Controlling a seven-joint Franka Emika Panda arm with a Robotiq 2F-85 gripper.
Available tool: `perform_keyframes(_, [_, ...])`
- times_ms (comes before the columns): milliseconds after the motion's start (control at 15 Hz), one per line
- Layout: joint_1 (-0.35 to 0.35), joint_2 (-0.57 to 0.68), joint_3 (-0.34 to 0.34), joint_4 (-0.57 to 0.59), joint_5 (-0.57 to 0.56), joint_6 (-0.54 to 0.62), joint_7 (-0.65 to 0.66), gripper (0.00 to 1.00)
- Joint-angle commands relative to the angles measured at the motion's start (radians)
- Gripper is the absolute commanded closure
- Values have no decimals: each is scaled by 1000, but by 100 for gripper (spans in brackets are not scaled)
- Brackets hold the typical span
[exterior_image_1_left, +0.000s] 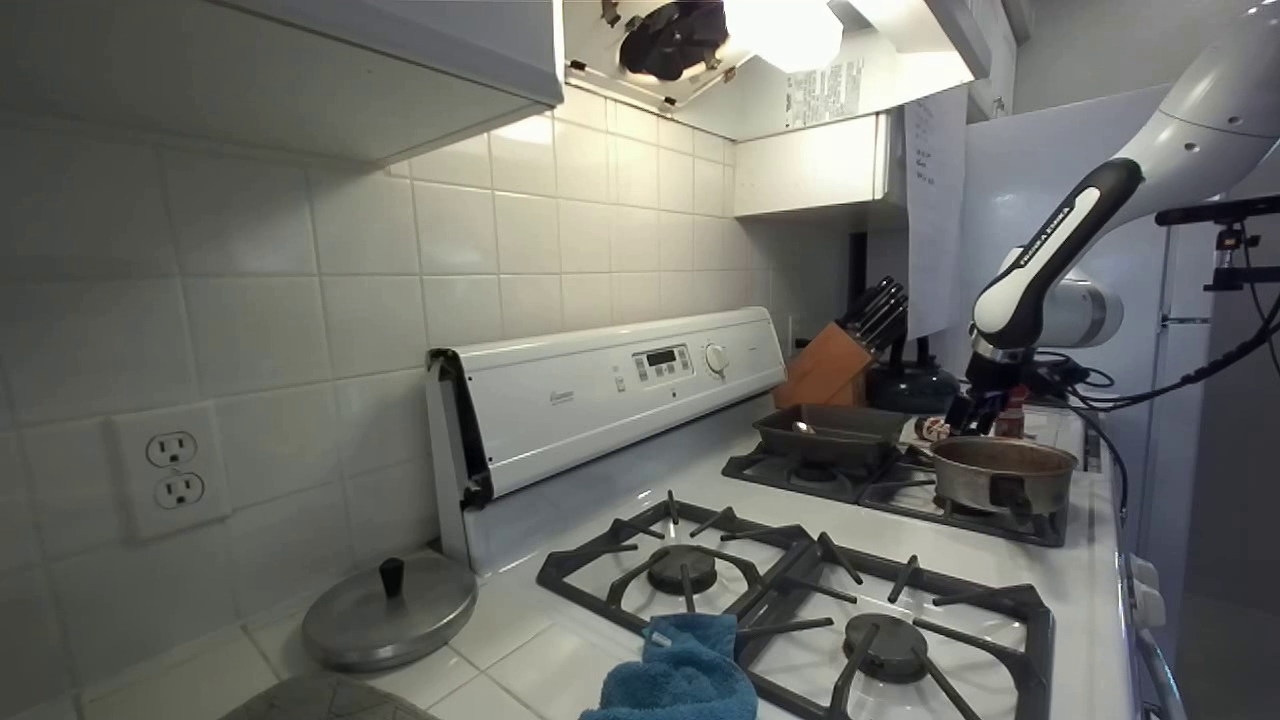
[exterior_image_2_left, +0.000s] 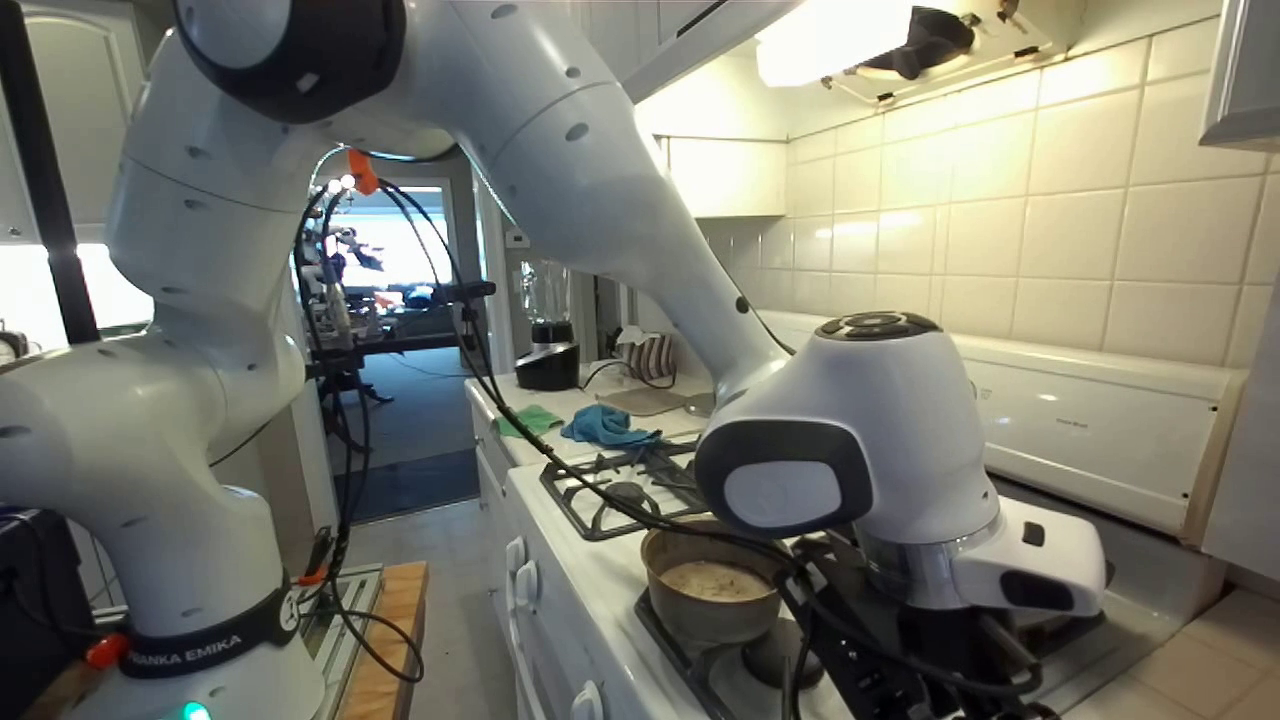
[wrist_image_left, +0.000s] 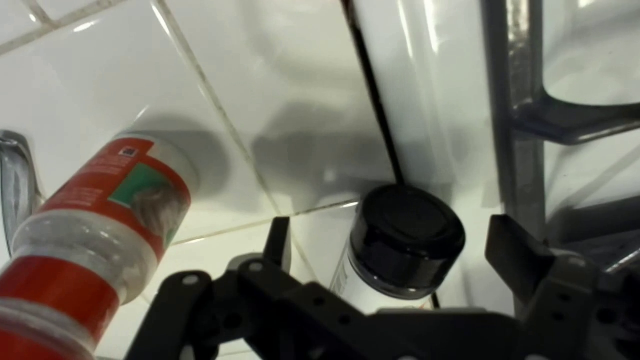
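Matte tool (wrist_image_left: 389, 229) near glossy round cap (wrist_image_left: 407, 242)

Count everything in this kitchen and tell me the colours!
Stove: one, white, against tiled wall
Jar: one, white with black cap, beside stove
Bottle: one, red and whitish, counter
Saucepan: one, grey, stove
Rectangular pan: one, dark, stove
Knife block: one, brown, behind rectangular pan
Kettle or pot: one, dark, beside knife block
Pot lid: one, grey, counter
Cloths: two, blue and green, near stove
Blender: one, black and clear, counter
Hood light: one, white, above stove
Fridge: one, white, background
Robot arm: one, white and black, beside stove
Pincer: one, black, open, jar showing between its tips
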Motion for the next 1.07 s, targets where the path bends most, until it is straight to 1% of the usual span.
perform_keyframes(0, [-10, -23, 11, -47, -47, 59, 30, 28])
perform_keyframes(133, [-7, -26, 9, -57, -62, 76, 36, 41])
perform_keyframes(200, [-12, -31, 14, -64, -65, 78, 32, 50])
perform_keyframes(267, [-18, -37, 21, -70, -66, 73, 28, 56])
perform_keyframes(400, [-59, -68, 68, -82, -43, 30, -11, 70])
perform_keyframes(467, [-79, -81, 89, -87, -32, 13, -26, 73])
perform_keyframes(600, [-131, -115, 141, -91, -5, -44, -74, 73])
perform_keyframes(667, [-166, -136, 172, -88, 20, -97, -113, 73])
perform_keyframes(733, [-187, -152, 186, -80, 43, -149, -149, 73])
perform_keyframes(867, [-202, -186, 172, -55, 81, -272, -203, 73])
perform_keyframes(1000, [-195, -215, 128, -26, 115, -400, -251, 73])
